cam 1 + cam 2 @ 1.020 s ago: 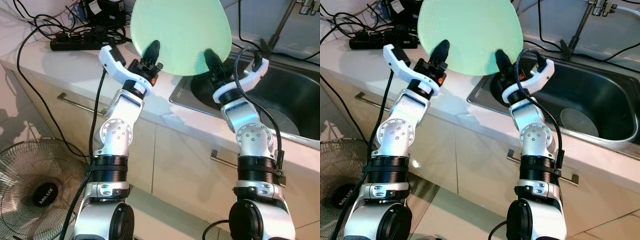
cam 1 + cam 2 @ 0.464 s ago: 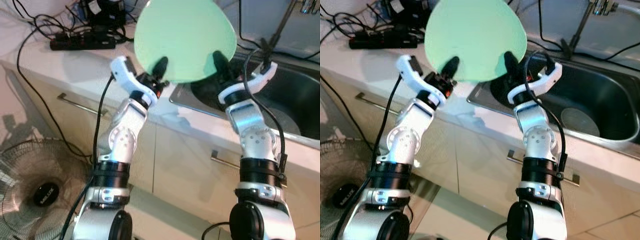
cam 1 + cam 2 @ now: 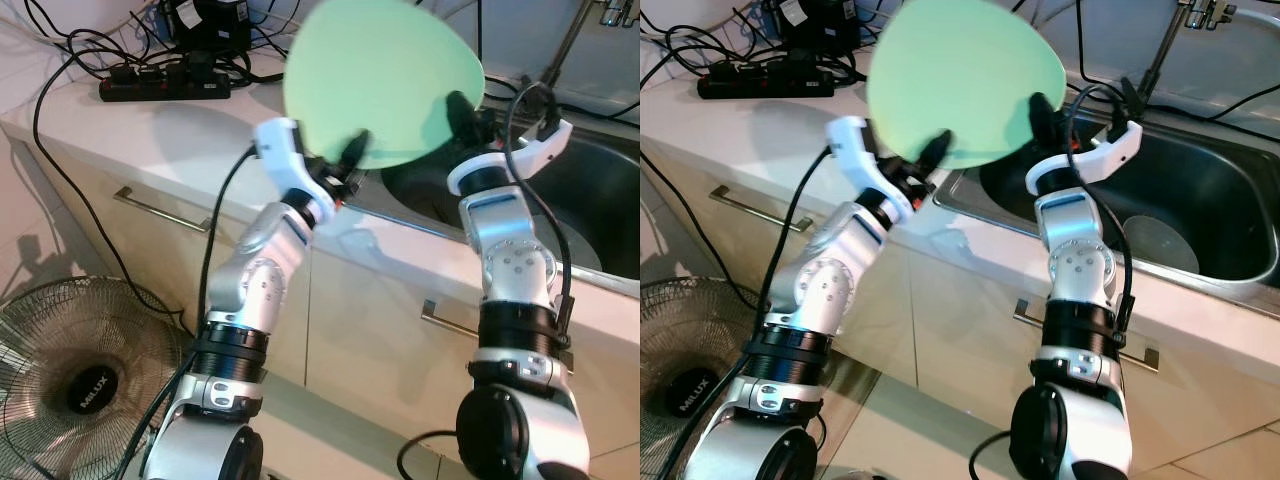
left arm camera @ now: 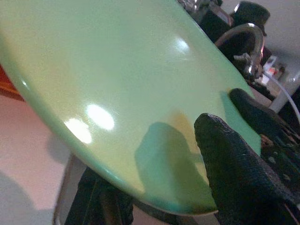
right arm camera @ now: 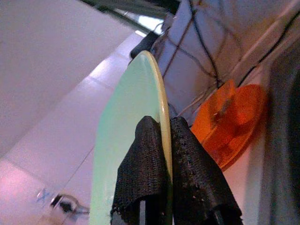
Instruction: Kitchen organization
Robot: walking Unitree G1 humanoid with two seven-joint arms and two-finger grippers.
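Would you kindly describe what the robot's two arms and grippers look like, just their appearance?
Both arms are silver metal with round bolted joints and ribbed black rings. White curved brackets sit at the wrists. The left gripper and right gripper each have two long black fingers with a textured surface. Black cables run along both arms, and a red-orange detail shows by the left wrist.

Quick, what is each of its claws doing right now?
Left gripper: open around the rim of the green plate.
Right gripper: shut on the plate's rim, opposite side.
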